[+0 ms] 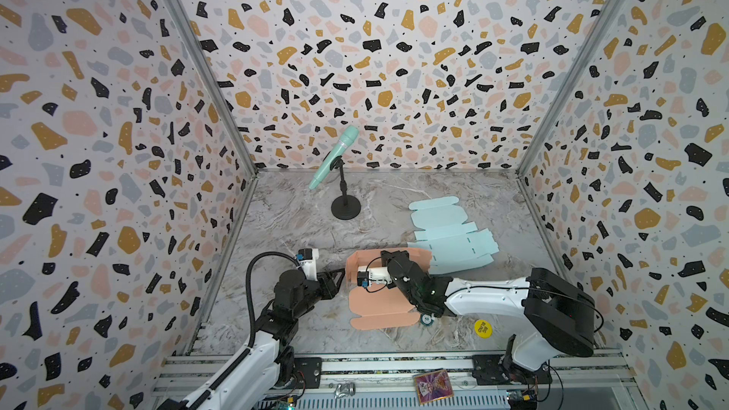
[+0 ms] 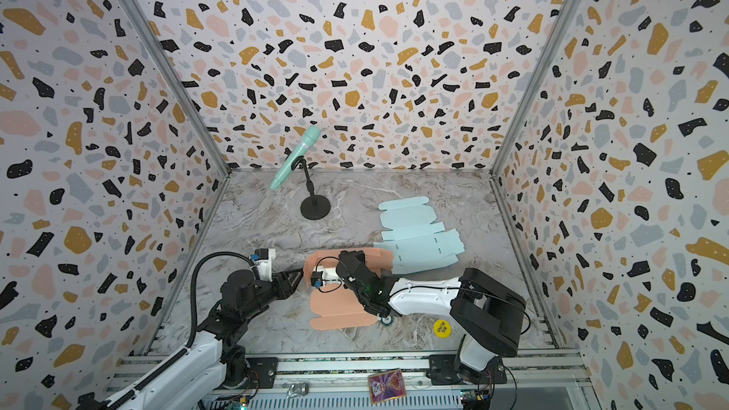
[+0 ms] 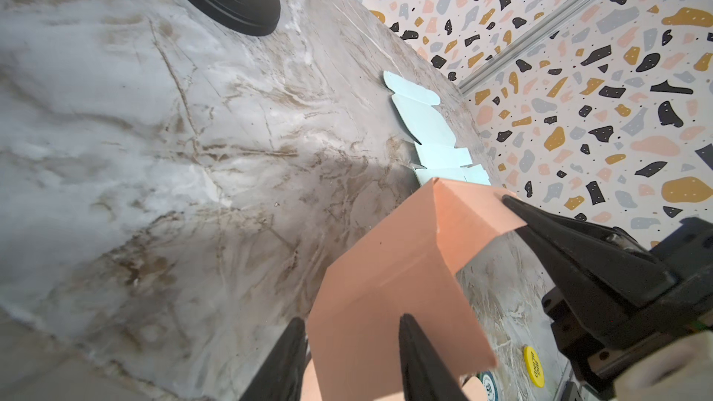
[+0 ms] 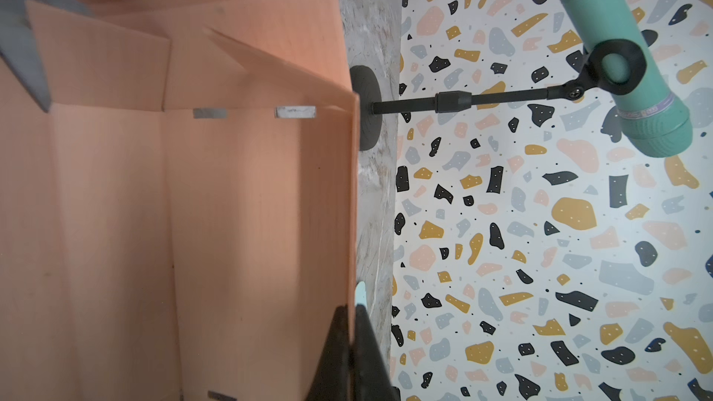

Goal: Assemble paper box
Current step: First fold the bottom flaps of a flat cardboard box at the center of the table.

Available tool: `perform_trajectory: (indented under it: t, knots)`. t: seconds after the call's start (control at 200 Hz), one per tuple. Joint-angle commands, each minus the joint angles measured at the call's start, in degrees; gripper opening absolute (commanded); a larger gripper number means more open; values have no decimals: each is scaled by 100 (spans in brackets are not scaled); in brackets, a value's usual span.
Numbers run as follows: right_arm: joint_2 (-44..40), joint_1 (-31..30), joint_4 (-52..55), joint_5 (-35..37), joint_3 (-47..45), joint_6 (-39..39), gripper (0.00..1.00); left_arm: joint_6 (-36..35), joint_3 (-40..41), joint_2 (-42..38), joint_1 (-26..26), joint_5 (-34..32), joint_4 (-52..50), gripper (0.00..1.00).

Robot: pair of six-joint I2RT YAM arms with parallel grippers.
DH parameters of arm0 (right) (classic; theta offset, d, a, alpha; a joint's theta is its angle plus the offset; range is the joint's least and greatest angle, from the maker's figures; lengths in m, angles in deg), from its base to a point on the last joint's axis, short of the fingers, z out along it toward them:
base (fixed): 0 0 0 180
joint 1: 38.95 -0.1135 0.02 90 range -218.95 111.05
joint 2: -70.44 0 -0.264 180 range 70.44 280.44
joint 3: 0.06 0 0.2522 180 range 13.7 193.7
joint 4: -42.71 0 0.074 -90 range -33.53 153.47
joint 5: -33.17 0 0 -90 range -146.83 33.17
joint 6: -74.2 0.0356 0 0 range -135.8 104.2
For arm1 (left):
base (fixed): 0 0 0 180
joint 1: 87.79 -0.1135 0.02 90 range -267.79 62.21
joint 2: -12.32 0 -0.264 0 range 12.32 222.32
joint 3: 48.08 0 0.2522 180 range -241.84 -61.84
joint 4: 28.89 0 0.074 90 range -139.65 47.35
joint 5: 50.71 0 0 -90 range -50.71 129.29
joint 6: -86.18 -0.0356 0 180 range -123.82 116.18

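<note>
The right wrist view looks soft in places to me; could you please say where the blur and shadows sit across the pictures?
Right wrist view: the orange box panel up close is soft, the microphone sharper. Left wrist view: a shadow darkens the marble table beside the box. Top views: walls bow outward toward the edges.

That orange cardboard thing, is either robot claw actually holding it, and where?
Yes. The right gripper is shut on the orange box, pinching the top edge of a raised side wall. The left gripper is just off the box's left end with its jaws apart, not clamping.
</note>
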Motion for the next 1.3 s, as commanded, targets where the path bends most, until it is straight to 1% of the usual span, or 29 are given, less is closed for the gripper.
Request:
perform_trajectory:
  t: [0.0, 0.165, 0.34, 0.591, 0.866, 1.111, 1.297]
  knots:
    - [14, -94, -223, 97, -23, -30, 0, 53, -50, 15, 117, -48, 349, 44]
    - [94, -202, -275, 112, -68, -24, 1, -86, -257, 259, 371, -219, 406, 48]
    - [133, -254, -380, 113, -119, -20, 3, -152, -236, 511, 543, -362, 605, 52]
    - [199, -389, -560, 150, -260, -13, 6, -506, -211, 572, 692, -588, 604, 57]
    - [169, -508, -408, 176, -296, 189, 11, -1037, -42, 642, 882, -801, 1024, 59]
    - [213, -553, -414, 169, -296, 226, 12, -1035, 65, 794, 980, -1013, 1394, 58]
    - [200, -465, -599, 237, -374, 66, 9, -1028, 90, 799, 989, -1100, 1448, 57]
